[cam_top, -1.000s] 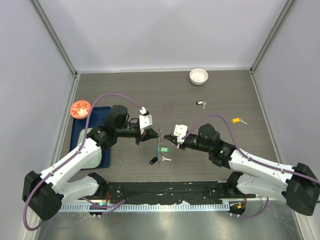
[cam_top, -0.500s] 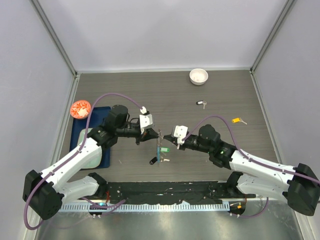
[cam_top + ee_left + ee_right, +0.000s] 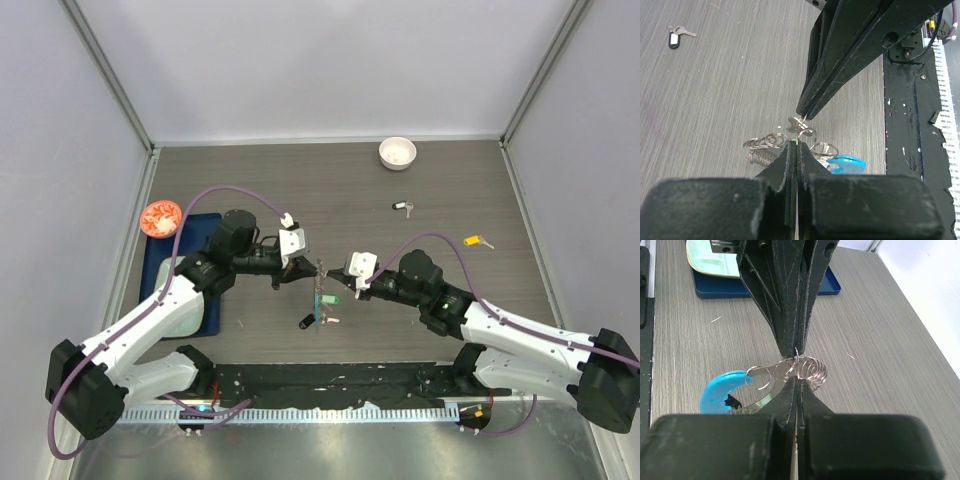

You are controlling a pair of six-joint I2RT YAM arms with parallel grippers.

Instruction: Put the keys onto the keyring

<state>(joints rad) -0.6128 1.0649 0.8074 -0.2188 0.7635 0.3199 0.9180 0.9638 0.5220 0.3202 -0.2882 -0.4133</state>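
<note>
The keyring (image 3: 320, 293), a bunch of silver wire loops with a bright blue plastic piece (image 3: 846, 163), hangs between my two grippers above the table. My left gripper (image 3: 796, 145) is shut on a thin wire of it from one side. My right gripper (image 3: 798, 379) is shut on it from the opposite side, tip to tip with the left. The blue piece (image 3: 722, 390) and a coil of loops (image 3: 813, 369) also show in the right wrist view. Loose keys lie on the table: a black-tagged one (image 3: 402, 207), a yellow-tagged one (image 3: 478, 241), and a black-tagged one (image 3: 307, 321) below the ring.
A small white bowl (image 3: 397, 152) stands at the far right. A blue tray (image 3: 190, 262) lies at the left under my left arm, with an orange-red dish (image 3: 160, 217) beside it. The black rail (image 3: 330, 380) runs along the near edge.
My right arm has hardly moved. Both grippers still hold the keyring in the same place.
</note>
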